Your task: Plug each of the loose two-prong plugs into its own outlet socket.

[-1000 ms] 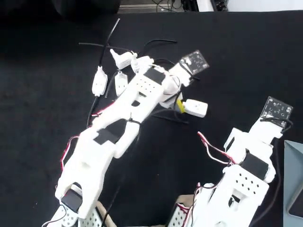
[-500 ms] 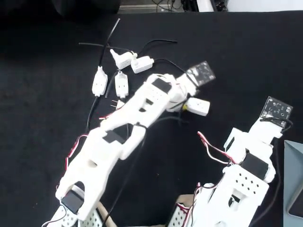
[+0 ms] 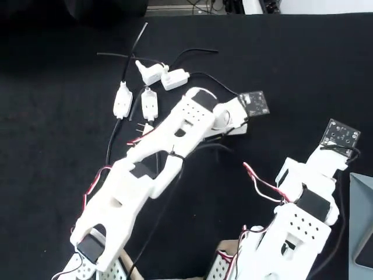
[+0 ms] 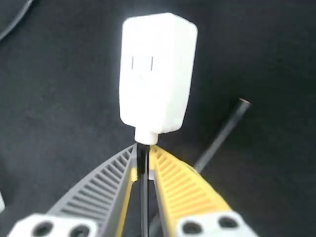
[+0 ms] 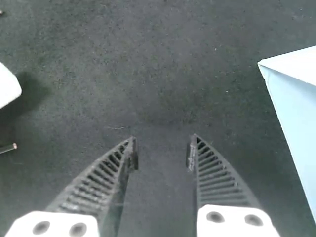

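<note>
Black cord (image 4: 143, 207) pinched in left tool (image 4: 143, 148), now swung rightward; right tool (image 5: 162, 148) spread.

The black cord (image 4: 143, 197) below the outlet socket (image 4: 158, 69) runs off the picture's edge in the left wrist view. In the high view the left arm (image 3: 175, 131) covers most of that socket and the body of a loose plug (image 3: 140, 126) (just its prongs poke out). In the right wrist view a white piece (image 5: 7, 84) and a pale blue sheet (image 5: 294, 94) are cut off at the edges. What the white piece is cannot be told.
</note>
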